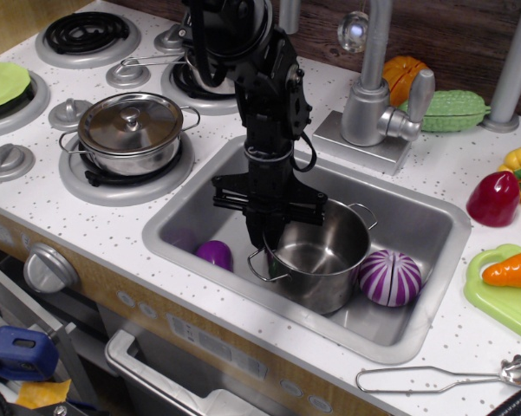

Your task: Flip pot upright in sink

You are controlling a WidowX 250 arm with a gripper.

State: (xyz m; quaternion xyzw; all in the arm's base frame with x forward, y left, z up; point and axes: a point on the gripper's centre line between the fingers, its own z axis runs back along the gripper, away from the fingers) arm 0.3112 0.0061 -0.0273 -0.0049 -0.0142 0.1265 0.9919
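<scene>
observation.image: pot (322, 264) upright in sink (425, 227), fingers (262, 236) at rim.

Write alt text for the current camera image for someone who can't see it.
A shiny steel pot stands upright, mouth up, in a grey sink, with a black gripper at its left rim. A purple striped ball lies beside the pot, and a lidded pot sits on the stove.

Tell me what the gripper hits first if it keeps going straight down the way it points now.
Most likely the pot: the gripper points down at its near-left rim, so it would meet the rim or inner wall first. Depth is unclear from this single view.
</scene>
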